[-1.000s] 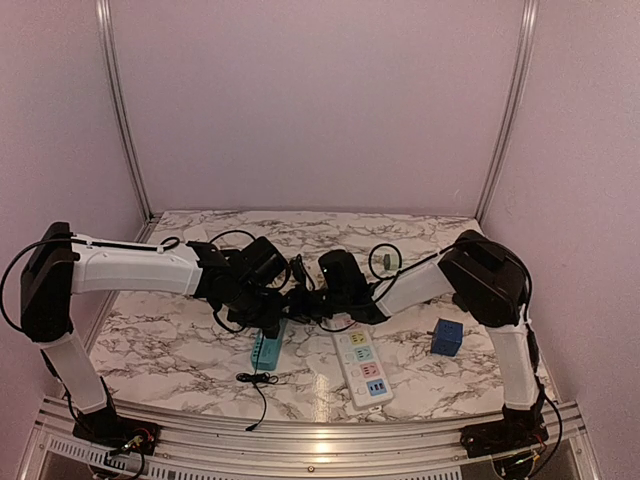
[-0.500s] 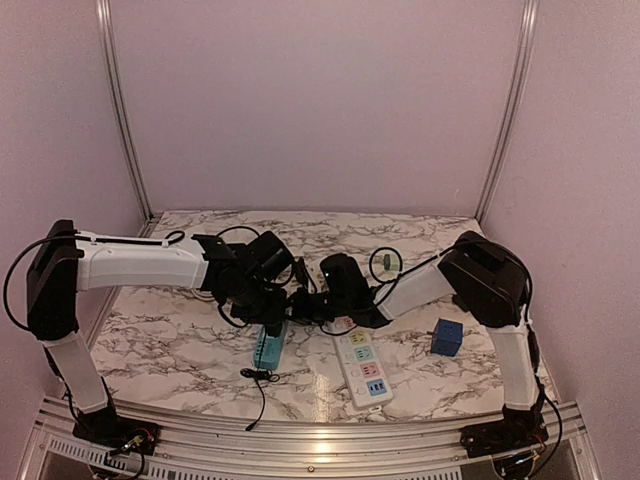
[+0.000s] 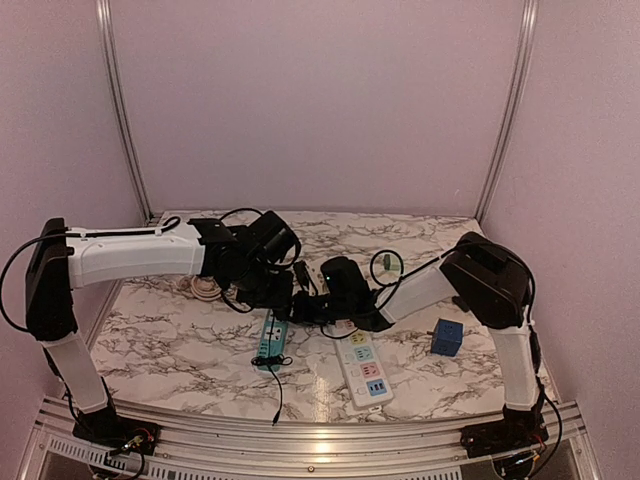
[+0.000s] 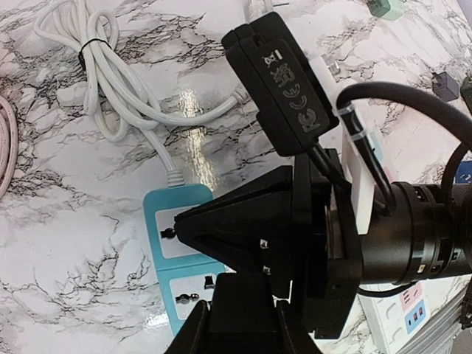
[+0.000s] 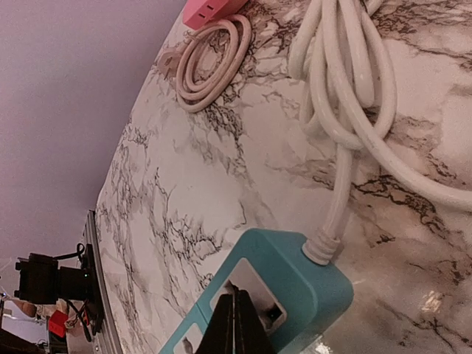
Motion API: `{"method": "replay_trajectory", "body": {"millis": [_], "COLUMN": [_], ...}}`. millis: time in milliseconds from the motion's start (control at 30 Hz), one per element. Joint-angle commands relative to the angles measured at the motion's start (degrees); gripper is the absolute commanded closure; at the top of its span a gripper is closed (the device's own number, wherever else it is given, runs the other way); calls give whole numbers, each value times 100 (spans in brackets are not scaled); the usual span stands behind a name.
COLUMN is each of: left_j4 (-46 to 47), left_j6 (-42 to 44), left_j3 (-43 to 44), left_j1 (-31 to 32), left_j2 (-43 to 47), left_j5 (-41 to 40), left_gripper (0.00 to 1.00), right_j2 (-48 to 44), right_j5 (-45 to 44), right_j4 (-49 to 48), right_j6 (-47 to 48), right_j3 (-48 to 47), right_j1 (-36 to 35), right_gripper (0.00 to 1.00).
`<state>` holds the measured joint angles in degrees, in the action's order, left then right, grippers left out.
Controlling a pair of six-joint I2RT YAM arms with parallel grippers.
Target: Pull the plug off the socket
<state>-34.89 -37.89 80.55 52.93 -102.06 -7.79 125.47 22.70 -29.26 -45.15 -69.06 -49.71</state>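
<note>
A teal socket strip [image 3: 270, 345] lies on the marble table between the two arms. My left gripper [image 4: 240, 324] is shut on a black plug [image 4: 243, 313], which it holds above the strip [image 4: 166, 254]. The strip's sockets below the plug show empty. The plug's thin black cable [image 3: 272, 362] hangs down across the strip toward the front edge. My right gripper [image 5: 236, 317] is shut, and its tips press down on the face of the strip's end socket [image 5: 284, 284]. In the top view my left gripper [image 3: 275, 290] hovers just behind my right gripper [image 3: 297, 308].
A white strip with coloured sockets [image 3: 362, 365] lies right of the teal one. The teal strip's bundled white cord [image 5: 354, 88] lies behind. A coiled pink cable [image 5: 210, 55] sits at the far left, a blue cube [image 3: 446, 337] on the right and a small green object [image 3: 384, 263] at the back.
My left gripper has risen and moved back from the teal strip with the plug, and the black cable trails after it. My right gripper has closed fully and stays on the strip.
</note>
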Motion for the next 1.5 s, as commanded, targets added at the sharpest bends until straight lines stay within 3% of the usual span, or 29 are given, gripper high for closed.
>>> {"method": "replay_trajectory", "body": {"millis": [0,233,733,900,1100,1200,1467], "left_j4": [-267,-46,625,1295,2875,3413,3740], "left_j6": [42,-349,-693,-574,-775,-876,-999], "left_j3": [-129,-1094,-3459,-4189,-5171,-5410,-5636], "left_j1": [-146,-658,-2855,-3842,-4929,-5130,-5249], "left_j2": [524,1428,3464,3763,3881,3775,3445], "left_j5": [-246,-571,-903,-371,934,1258,1486], "left_gripper": [100,100,98,96,93,92,87], "right_j2": [-9,-210,-1019,-1357,-1796,-1967,-2222], "right_j5": [-310,-325,-458,-612,-923,-1039,-1142], "right_j4": [983,1237,2199,2469,2727,2808,2828], "right_j6": [154,239,737,948,1270,1377,1445], "right_j3": [43,-284,-1136,-1068,-855,-769,-484], "right_j1": [-22,-27,-25,-30,13,46,134], "right_gripper": [96,95,87,86,84,84,83]}}
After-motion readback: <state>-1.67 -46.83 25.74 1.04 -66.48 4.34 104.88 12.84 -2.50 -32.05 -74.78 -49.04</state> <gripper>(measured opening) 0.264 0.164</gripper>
